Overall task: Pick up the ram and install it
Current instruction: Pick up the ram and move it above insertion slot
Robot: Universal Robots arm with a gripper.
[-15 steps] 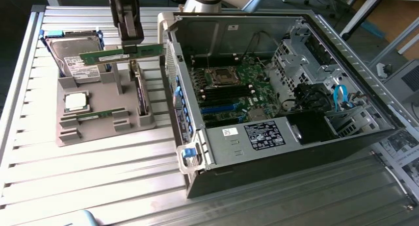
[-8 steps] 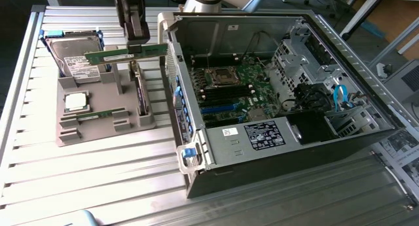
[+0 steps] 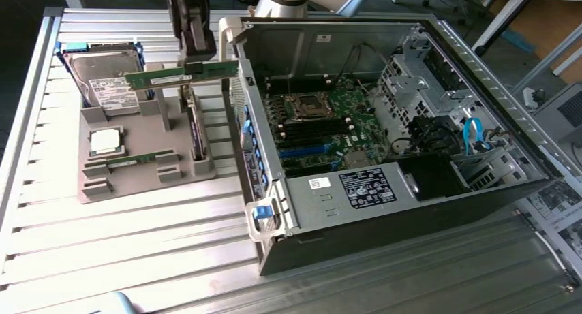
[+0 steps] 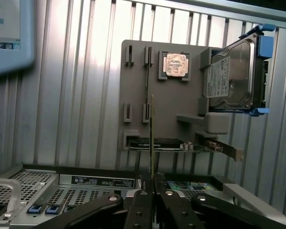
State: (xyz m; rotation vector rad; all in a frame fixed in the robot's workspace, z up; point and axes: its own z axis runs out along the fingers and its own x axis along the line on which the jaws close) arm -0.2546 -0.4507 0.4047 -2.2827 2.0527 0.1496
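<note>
My gripper (image 3: 197, 63) is shut on the ram (image 3: 182, 75), a long green stick with a white label. It hangs level in the air above the grey parts tray (image 3: 136, 181), just off the open computer case's (image 3: 382, 123) wall on the exterior view's left. In the wrist view the ram (image 4: 152, 138) shows edge-on, rising from between my closed fingers (image 4: 142, 200). The motherboard (image 3: 328, 123), with its black memory slots (image 3: 314, 131), lies inside the case, to the exterior view's right of the gripper.
The tray holds a silver hard drive (image 3: 105, 82), a square CPU chip (image 3: 106, 140), a second green memory stick (image 3: 138, 160) and an expansion card (image 4: 157, 143) standing on edge. Everything sits on a slatted metal table (image 3: 136, 246). A monitor corner (image 4: 9, 33) shows in the wrist view.
</note>
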